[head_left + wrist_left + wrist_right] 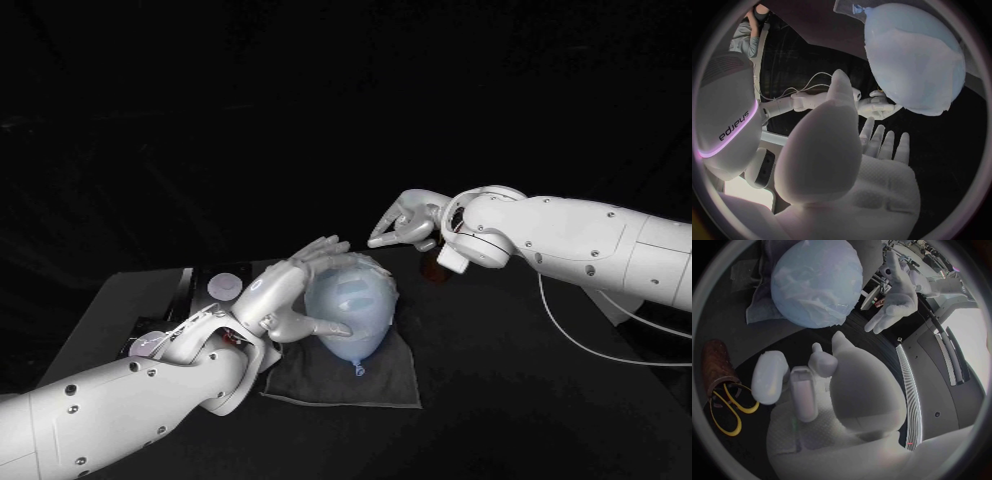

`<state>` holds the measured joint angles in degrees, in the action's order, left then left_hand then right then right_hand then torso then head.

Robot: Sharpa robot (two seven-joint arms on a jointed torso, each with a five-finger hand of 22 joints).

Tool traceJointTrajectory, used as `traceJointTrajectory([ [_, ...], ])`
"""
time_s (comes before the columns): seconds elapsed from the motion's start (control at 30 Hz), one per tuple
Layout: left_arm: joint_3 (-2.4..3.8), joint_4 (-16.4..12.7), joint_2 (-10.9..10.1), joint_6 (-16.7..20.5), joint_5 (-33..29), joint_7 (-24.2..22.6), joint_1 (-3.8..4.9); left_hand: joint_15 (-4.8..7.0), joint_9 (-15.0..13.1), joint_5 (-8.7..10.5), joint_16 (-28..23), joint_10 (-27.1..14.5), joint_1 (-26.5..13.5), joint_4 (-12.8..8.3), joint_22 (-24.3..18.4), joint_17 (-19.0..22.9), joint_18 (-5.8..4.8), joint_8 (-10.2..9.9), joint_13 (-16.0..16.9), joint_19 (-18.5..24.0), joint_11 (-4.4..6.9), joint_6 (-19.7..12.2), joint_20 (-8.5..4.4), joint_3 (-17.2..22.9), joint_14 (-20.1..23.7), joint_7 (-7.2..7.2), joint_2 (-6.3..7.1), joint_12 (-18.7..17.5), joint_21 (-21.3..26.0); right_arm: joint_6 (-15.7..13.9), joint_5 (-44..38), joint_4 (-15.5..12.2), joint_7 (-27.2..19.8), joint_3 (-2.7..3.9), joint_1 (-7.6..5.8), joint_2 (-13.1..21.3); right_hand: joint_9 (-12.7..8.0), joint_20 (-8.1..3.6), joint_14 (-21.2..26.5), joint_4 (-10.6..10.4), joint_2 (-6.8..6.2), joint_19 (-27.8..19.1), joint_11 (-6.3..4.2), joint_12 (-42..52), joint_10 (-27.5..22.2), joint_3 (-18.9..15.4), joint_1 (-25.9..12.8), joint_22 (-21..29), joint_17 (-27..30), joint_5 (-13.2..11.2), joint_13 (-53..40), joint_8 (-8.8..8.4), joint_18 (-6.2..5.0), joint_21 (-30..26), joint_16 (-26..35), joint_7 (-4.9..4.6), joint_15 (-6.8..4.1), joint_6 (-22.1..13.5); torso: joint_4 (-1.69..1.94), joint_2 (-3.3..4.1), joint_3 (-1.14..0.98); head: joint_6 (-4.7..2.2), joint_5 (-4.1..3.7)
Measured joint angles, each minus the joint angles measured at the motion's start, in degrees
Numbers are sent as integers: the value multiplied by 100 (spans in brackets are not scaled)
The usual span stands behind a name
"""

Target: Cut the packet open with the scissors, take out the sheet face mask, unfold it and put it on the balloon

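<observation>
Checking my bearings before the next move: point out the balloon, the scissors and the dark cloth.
balloon (353,300), head view, middle of its body.
scissors (720,412), right wrist view, a yellow handle loop.
cloth (378,385), head view, bare part below the balloon.

The balloon (361,338) at the centre of the head view is pale blue. The sheet face mask (353,292) over it is a translucent milky white with glossy wrinkles. Under them is a dark grey cloth (387,382) on the black table (548,425). The left hand (289,292) and the right hand (404,228) are matt silver. The left arm (123,405) and the right arm (599,240) are white, dotted with small dark screws. In the right wrist view the scissors (731,401) have yellow handles and their holder (717,360) is reddish brown. A thin white cable (577,345) shows at the right of the head view.
</observation>
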<state>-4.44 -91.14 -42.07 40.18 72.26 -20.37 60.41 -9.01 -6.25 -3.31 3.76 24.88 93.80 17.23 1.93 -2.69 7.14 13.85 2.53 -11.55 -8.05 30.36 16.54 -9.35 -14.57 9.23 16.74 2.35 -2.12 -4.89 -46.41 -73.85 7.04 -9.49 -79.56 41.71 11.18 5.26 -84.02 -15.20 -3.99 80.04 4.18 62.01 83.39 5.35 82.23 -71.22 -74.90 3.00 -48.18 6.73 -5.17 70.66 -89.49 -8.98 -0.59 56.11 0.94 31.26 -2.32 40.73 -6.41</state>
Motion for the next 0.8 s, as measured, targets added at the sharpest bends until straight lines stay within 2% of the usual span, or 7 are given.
traceJointTrajectory([
  [0.17, 94, -86, -111, 177, -520, -55, 5, -67, -6, 0, 0, 105, -87, 1, 0, -11, -1, -35, 7, -32, -196, 0, 29, -7, -81, 0, 21, 27, 0, -8, 64, 35, 0, 0, -1, -14, -6, 21, 9, 0, 0, 21, 1, 39, 13, 0, 0, -63, 0, 0, 0, -23, 1, 50, -10, -3, 9, -45, -4, 7, 7, 14, -4],
  [0.23, 117, -93, -130, 207, -782, -32, 9, -216, 2, 0, 0, 18, -213, 16, 0, -11, -2, -81, 2, -47, -297, -55, 43, -197, -66, 8, 44, 27, 0, -9, 81, 37, 0, -1, -2, -29, -6, 22, 9, 0, -24, 21, 2, 50, 14, 0, -24, -89, -1, 0, 0, -45, 2, 89, -31, -28, 10, -71, -1, 11, 6, 24, 1],
  [0.33, 140, -66, -119, 221, -1210, 132, 18, -353, 18, 0, 0, 86, -534, 17, 0, -29, -225, -131, 2, -64, -415, -126, 59, -322, -165, 0, 75, 27, 0, -9, 103, 36, 0, -2, -1, -53, -10, 41, -1, 0, -23, 40, 2, 66, 14, 0, -23, -123, -1, 0, 0, -45, 2, 101, -31, -21, 21, -86, 3, 15, 5, 31, 6],
  [0.43, 156, 17, -51, 212, -1557, 405, 30, -405, 69, -1, 0, -20, -775, 24, 6, -29, -325, -247, -7, -128, -477, -377, 57, -329, -126, -16, 96, 27, -29, -9, 119, 35, 0, -2, -1, -68, -12, 41, -9, 0, -23, 40, 2, 67, 15, 0, -23, -131, -3, 0, 0, -45, 3, 112, -31, -13, 30, -97, 1, 18, 7, 36, 8],
  [0.63, 178, 300, 188, 141, -2198, 958, 92, -485, 201, -1, -62, -410, -952, 7, 9, -4, -324, -548, -48, -169, -519, -1021, 56, -346, 20, -59, 121, -36, -28, -8, 135, 30, 0, -2, -1, -80, -12, 61, 0, 0, -52, 59, 12, 72, 25, 0, -52, -182, -6, 0, 0, -77, 34, 155, -31, -53, 40, -148, -13, 25, 11, 53, 4],
  [0.77, 186, 420, 332, 41, -2584, 1262, 146, -558, 307, -1, -131, -875, -1074, 7, 9, 39, -324, -778, -86, -169, -608, -1511, 56, -345, 231, -100, 123, -68, -28, -8, 142, 24, 0, -2, -1, -91, -17, 61, 0, 0, -60, 59, 22, 102, 35, 0, -106, -200, -6, 0, 0, -77, 36, 178, -30, -48, 40, -172, -20, 40, 11, 57, 8],
  [0.8, 187, 433, 356, 11, -2661, 1331, 153, -611, 334, -1, -153, -1043, -1164, 7, 7, 54, -323, -838, -101, -166, -675, -1648, 59, -345, 306, -111, 129, -71, -28, -8, 144, 21, 0, -2, -1, -94, -17, 61, 1, 0, -60, 59, 22, 119, 35, 0, -106, -202, -5, 0, 0, -77, 36, 178, -29, -48, 41, -173, -22, 42, 12, 59, 8],
])
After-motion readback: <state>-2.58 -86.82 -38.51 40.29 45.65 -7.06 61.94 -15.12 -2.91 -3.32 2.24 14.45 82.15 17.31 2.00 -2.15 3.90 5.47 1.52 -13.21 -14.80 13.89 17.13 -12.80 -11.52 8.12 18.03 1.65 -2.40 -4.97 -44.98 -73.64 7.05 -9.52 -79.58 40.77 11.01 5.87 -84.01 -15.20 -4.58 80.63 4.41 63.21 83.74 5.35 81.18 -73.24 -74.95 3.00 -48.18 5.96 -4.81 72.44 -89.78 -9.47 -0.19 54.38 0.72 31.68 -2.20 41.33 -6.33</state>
